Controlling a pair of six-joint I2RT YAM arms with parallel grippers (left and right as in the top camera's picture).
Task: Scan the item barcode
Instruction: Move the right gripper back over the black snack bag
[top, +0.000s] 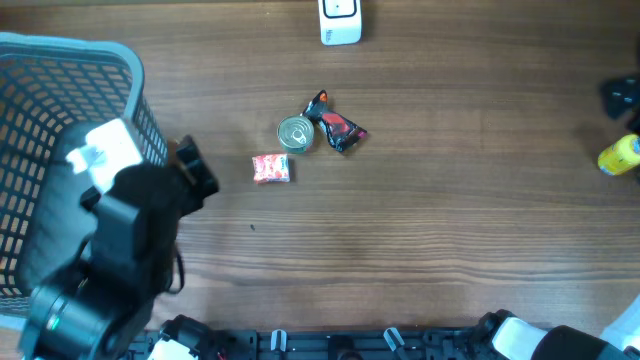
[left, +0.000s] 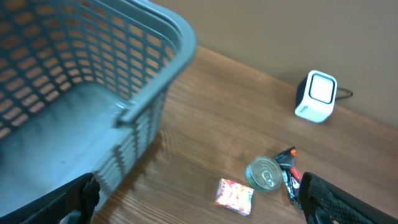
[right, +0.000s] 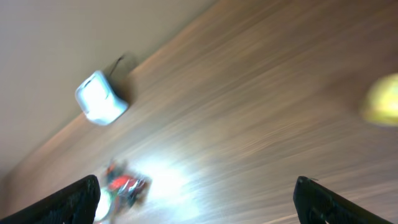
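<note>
While left jaws and right jaws both hang wide open, wood-grain table (top: 450, 220) meets beige wall (left: 280, 31); can (top: 295, 133) mid-table, lid up; red wrapper (top: 338, 127) just beside it, long axis diagonal; white scanner (top: 340, 20) at far edge.

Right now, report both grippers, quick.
Left gripper: open, holding nothing.
Right gripper: open, holding nothing.
</note>
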